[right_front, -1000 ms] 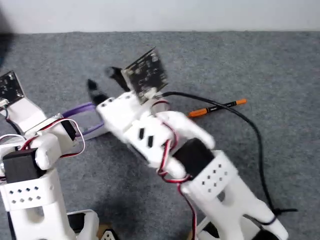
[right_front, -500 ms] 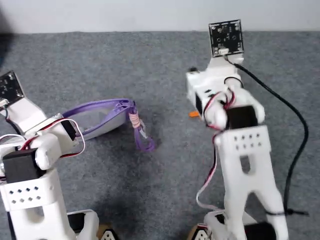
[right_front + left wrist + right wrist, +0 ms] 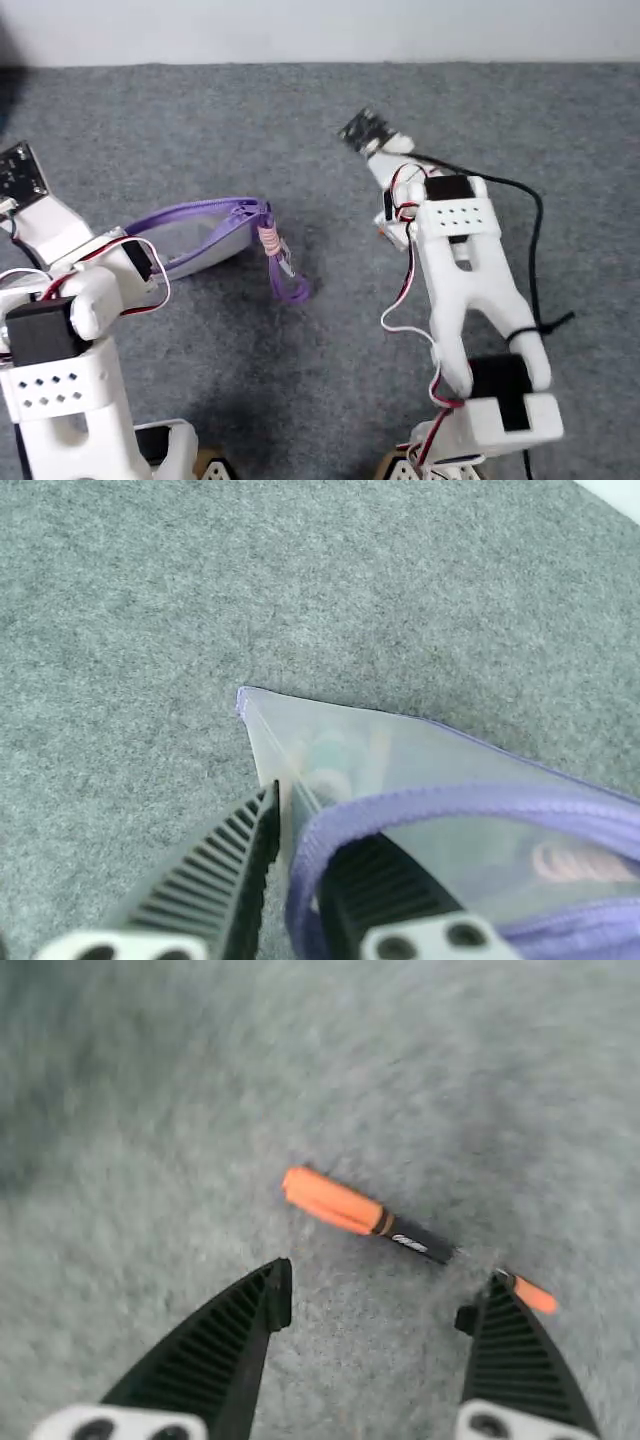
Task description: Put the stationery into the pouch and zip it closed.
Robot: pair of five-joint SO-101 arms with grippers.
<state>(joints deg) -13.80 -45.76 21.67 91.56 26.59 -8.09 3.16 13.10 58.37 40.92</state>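
On the grey carpet (image 3: 200,120): you have the pouch by your left arm and the pen under your right, well apart.
Right arm (image 3: 455,250): stretched out over the pen, wrist tipped down.
Left arm (image 3: 70,300): stationed at the pouch's end away from the zip pull.
Pouch (image 3: 190,235): it lies on the carpet with the purple zip band (image 3: 480,805) gaping, so the mouth is open. Faint shapes show through the clear wall, too blurred for you to name. Judge it soft and floppy: it will likely sag and fold unless one end is held.
Left gripper (image 3: 300,830): pinched on the pouch's rim near the corner, with the zip band between its two fingers.
Right gripper (image 3: 385,1280): spread wide and empty, hovering above the pen, which lies across the gap just ahead of the tips.
Pen (image 3: 365,1215): orange cap, black barrel, flat on the carpet. It looks light, stiff and round — likely to roll or swivel if you nip it near an end. Take it at mid-barrel, jaws crosswise to its length.
Zip pull (image 3: 285,275): a pink cord and purple loop trail off the pouch's end nearer your right arm. They look limp — grip close to the slider when you zip.
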